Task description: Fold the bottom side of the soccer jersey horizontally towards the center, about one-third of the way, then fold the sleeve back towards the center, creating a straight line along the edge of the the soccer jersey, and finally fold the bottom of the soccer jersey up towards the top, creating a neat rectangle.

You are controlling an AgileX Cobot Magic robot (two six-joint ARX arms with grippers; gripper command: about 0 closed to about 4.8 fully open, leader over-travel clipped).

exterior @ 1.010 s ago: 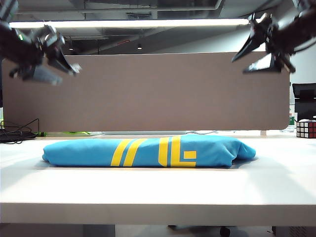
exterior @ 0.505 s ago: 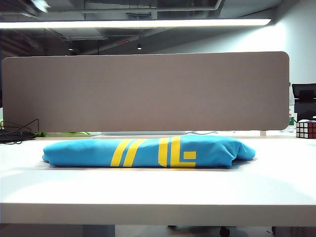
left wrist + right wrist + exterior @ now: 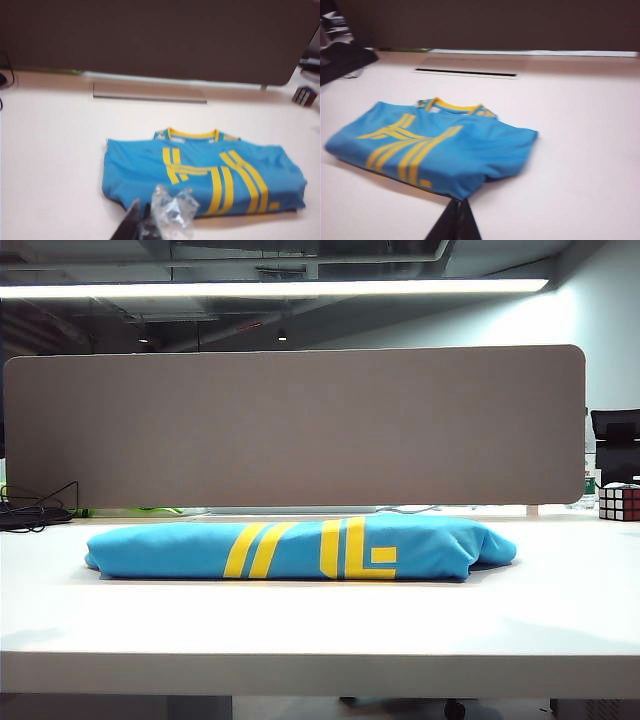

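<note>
Sky-blue soccer jersey [image 3: 300, 549] lying mid-table [image 3: 320, 630] as compact folded rectangle, yellow bars up, collar toward divider panel [image 3: 295, 425]. Both arms gone from exterior view since a second ago — left gripper [image 3: 142, 227], right gripper [image 3: 456, 222] pulled back above, pincers pressed together, empty. Folding looks finished.

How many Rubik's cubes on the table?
1. The Rubik's cube sits at the table's far right edge near the divider, also visible in the left wrist view. Others could lie outside the views.
</note>
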